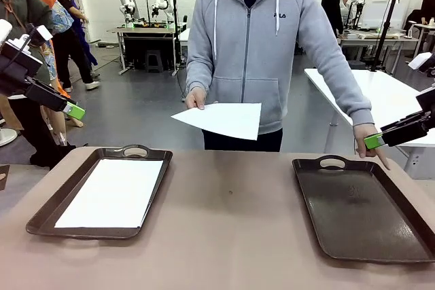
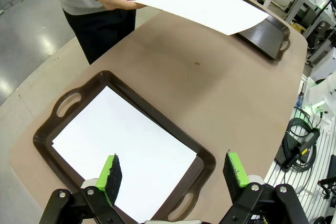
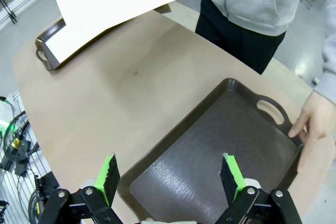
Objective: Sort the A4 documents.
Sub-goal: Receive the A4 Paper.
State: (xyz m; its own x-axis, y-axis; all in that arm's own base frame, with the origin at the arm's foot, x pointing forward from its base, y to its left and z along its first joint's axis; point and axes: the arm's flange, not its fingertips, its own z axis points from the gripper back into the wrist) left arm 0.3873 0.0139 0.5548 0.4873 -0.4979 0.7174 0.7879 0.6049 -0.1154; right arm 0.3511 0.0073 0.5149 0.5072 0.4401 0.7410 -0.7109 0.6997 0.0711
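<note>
One white A4 document [image 1: 112,191] lies flat in the left brown tray [image 1: 47,206], seen from above as the sheet [image 2: 121,150] in that tray [image 2: 68,104]. A person holds a second A4 document [image 1: 221,119] in one hand above the table's far edge, the same sheet [image 2: 197,1] [image 3: 113,9]. My left gripper [image 1: 73,111] hangs open at the left above the table, its pads [image 2: 111,174] over the filled tray. My right gripper [image 1: 374,141] is open at the right, its pads [image 3: 109,172] over the empty right tray [image 1: 360,208] [image 3: 210,156].
The person stands at the table's far side, the other hand [image 1: 370,144] touching the right tray's far corner [image 3: 310,127]. Bare tabletop [image 1: 231,202] lies between the trays. Cables [image 2: 296,145] lie coiled beside the table. Other tables and people stand behind.
</note>
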